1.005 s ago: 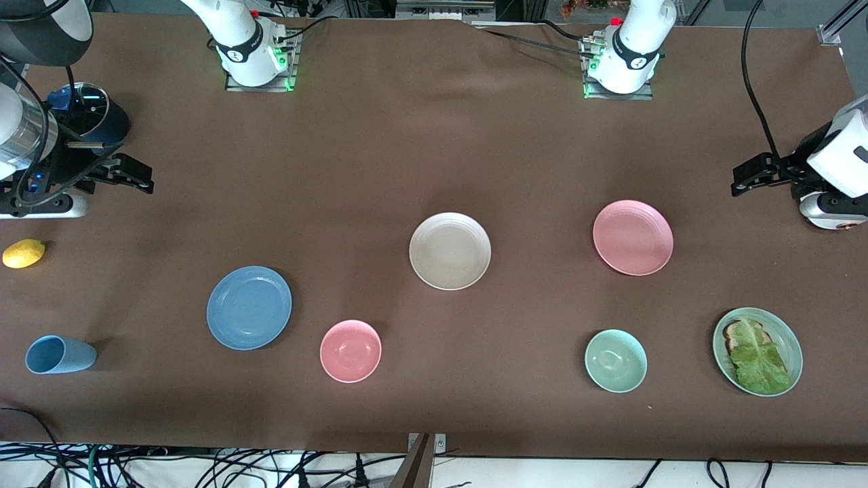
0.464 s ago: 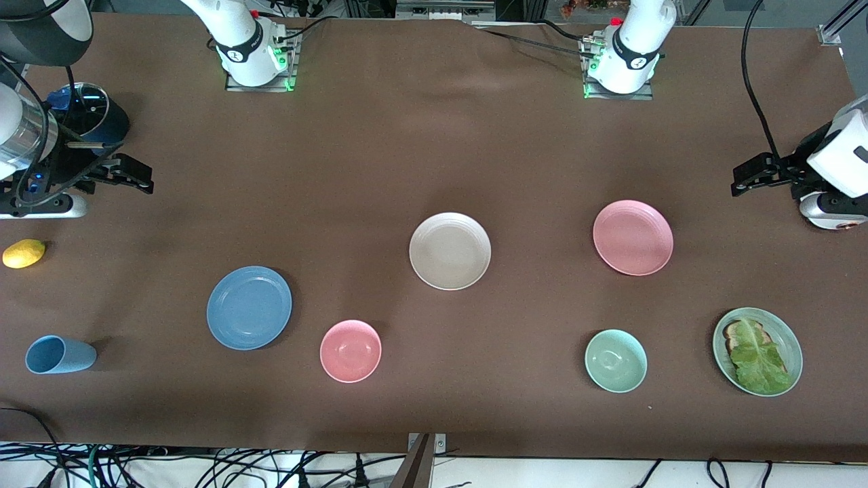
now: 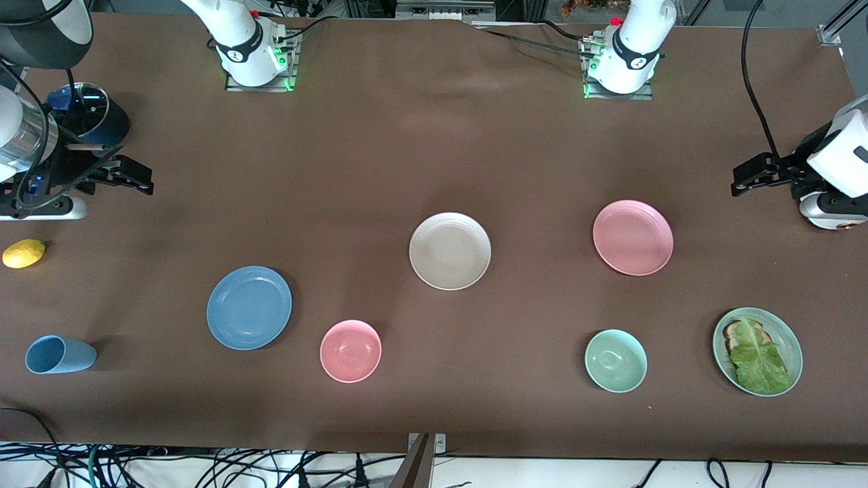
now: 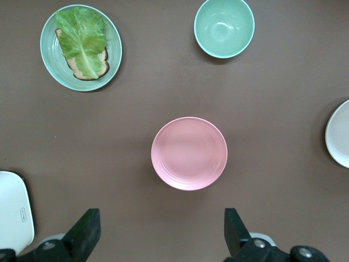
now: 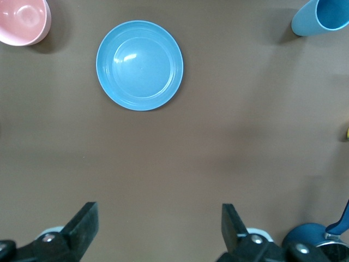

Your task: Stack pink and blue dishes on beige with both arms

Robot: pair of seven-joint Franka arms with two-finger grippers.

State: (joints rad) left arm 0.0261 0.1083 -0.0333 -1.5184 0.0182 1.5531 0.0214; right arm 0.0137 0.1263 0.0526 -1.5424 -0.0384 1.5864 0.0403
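The beige plate (image 3: 449, 251) lies mid-table, bare. The pink plate (image 3: 633, 237) (image 4: 189, 153) lies beside it toward the left arm's end. The blue plate (image 3: 249, 307) (image 5: 139, 65) sits toward the right arm's end, nearer the front camera. My left gripper (image 3: 742, 177) (image 4: 162, 229) hangs open and holding nothing above the table at the left arm's end, with the pink plate in its wrist view. My right gripper (image 3: 139, 177) (image 5: 160, 226) hangs open and holding nothing at the right arm's end, apart from the blue plate. Both arms wait.
A small pink bowl (image 3: 350, 350) and a pale green bowl (image 3: 616, 360) sit nearer the front camera. A green plate with bread and lettuce (image 3: 757, 351), a blue cup (image 3: 57, 354) on its side, a lemon (image 3: 24, 253) and a dark lidded pot (image 3: 91, 115) stand at the table's ends.
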